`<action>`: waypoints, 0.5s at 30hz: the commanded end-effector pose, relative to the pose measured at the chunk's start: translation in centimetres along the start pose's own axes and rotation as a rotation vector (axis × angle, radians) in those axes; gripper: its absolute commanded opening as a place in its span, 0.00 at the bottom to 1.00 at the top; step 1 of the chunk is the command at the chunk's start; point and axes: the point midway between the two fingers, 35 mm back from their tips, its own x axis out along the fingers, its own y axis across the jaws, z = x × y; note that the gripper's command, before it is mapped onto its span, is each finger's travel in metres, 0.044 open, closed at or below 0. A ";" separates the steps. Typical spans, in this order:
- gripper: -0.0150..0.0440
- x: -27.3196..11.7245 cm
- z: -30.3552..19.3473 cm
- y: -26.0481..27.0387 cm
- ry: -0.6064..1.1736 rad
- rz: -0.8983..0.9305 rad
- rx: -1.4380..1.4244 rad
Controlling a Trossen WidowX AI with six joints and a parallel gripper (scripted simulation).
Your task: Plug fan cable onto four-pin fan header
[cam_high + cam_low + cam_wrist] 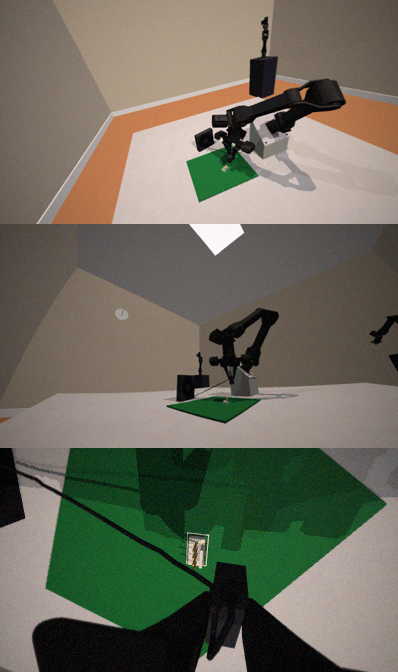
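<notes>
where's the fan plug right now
The plug is clamped in the gripper, lifted above the green board, just short of the four-pin header in the wrist view.

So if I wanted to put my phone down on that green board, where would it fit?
The near half of the green board looks bare, from the small header out to the front corner. It is crowded behind the header: the gripper hangs there shut on the plug, with the cable stretching to the fan.
</notes>
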 end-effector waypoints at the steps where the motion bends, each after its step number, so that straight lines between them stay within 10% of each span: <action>1: 0.25 -1.3 -0.5 -0.2 0.012 -0.003 -0.007; 15: 0.25 -2.9 -1.9 0.4 -0.007 -0.007 -0.160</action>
